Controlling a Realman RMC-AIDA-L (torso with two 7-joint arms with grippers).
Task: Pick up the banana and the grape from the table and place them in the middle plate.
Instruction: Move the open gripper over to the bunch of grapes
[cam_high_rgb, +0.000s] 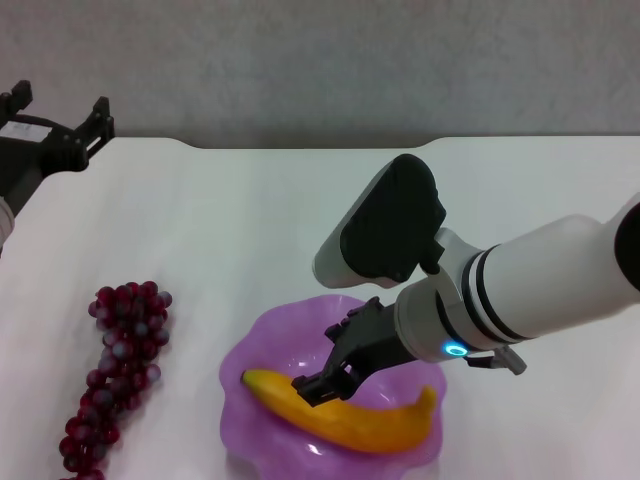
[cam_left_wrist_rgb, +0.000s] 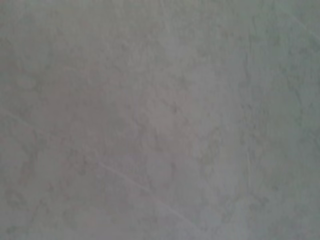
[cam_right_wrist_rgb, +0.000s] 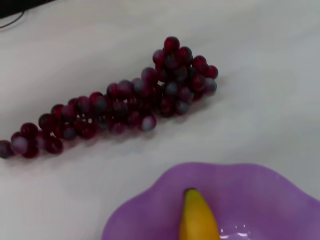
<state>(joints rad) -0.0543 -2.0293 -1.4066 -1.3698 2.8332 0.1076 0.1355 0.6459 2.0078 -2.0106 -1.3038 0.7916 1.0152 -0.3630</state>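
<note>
We see the right hand well above the middle plate, its dark fingers spread open over the banana; the pads don't touch the skin. The banana lies inside the plate, smooth, glossy, yellow-orange, curved, about spanning the dish. The plate is translucent purple with a wavy, flower-like rim.

Head view only: the right arm's white shell, black wrist housing and lit blue ring above the plate, and the left hand parked well away from the plate at the far left edge of the surface, black prongs apart, nothing between them.

Right wrist view only: a close look at the banana's dark-green tip inside the plate's rim, and the grape as individual round dark red-purple berries, some with a pale frosty sheen. No fingers show there.

The grape lies on the white surface just left of the plate, apart from it, a long bunch.

The left wrist view gives only a flat mottled grey field.
</note>
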